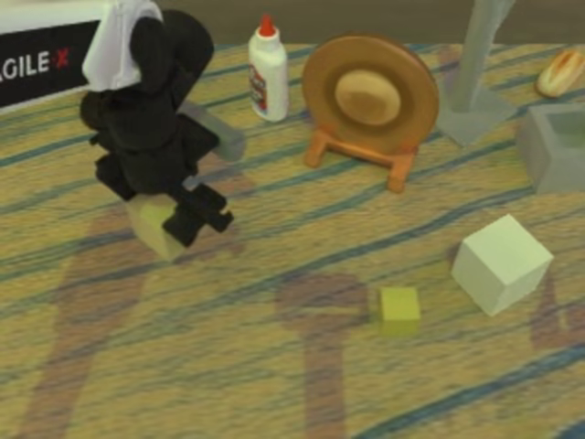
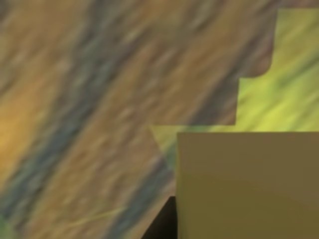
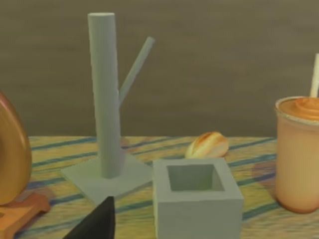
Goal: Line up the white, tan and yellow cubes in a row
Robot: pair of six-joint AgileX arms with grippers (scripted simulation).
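The left tool (image 1: 183,222) is low over the tan cube (image 1: 154,226), at the left side of the counter (image 1: 274,384). The arm covers most of the cube, and I cannot tell if the tool is open or closed on it. In the left wrist view the tan cube (image 2: 246,184) fills the near corner, very close to the camera.

The yellow cube (image 1: 399,309) lies near the middle of the counter, and the white cube (image 1: 501,262) is beside it to the right, a little apart. The tan cube is well apart from both.

The risk, I think, is a grip that is not centred: the cube may then turn or slip out on the way to the others. A carried cube could also knock the small yellow cube out of line.

The right tool (image 3: 94,224) shows only a dark tip, so its state is not clear either.

Readable writing: "AGILE X" on the black band of the left arm. The label on the glue bottle (image 1: 268,71) is too small to read.
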